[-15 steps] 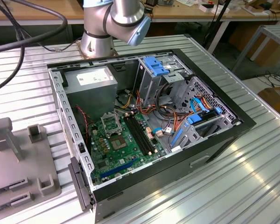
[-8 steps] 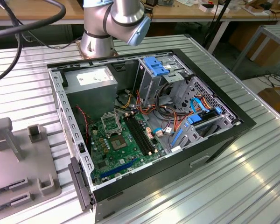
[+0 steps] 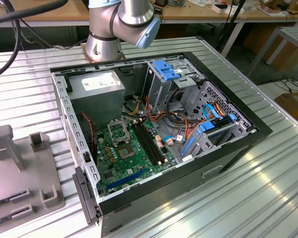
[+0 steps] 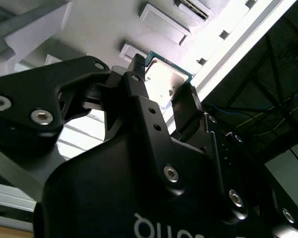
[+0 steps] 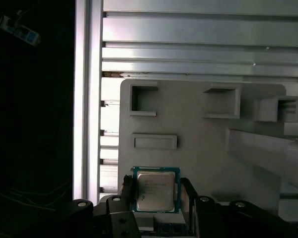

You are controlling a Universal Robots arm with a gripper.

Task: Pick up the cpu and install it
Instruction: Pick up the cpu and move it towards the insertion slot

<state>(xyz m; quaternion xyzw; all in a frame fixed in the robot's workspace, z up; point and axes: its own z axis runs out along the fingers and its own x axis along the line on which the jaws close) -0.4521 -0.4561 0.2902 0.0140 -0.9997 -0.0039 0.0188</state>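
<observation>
In both wrist views the cpu (image 5: 155,190) (image 4: 165,79), a small square chip with a dull grey metal top and a green rim, sits between my gripper's (image 5: 157,194) (image 4: 163,82) two black fingers. One finger (image 5: 126,191) presses its one side and the other (image 5: 188,194) the opposite side, so the gripper is shut on the cpu. A grey fixture plate (image 5: 198,144) lies below it. In the exterior view the green motherboard (image 3: 139,163) lies in the open computer case (image 3: 248,134), with its socket (image 3: 125,150) uncovered and the metal socket frame (image 3: 119,130) tipped up.
The arm's base (image 3: 107,42) stands behind the case. The grey fixture plate (image 3: 20,168) with raised blocks lies at the exterior view's left on the ribbed metal table (image 3: 248,198). Cables, black memory slots (image 3: 149,144) and blue drive brackets (image 3: 166,69) crowd the case.
</observation>
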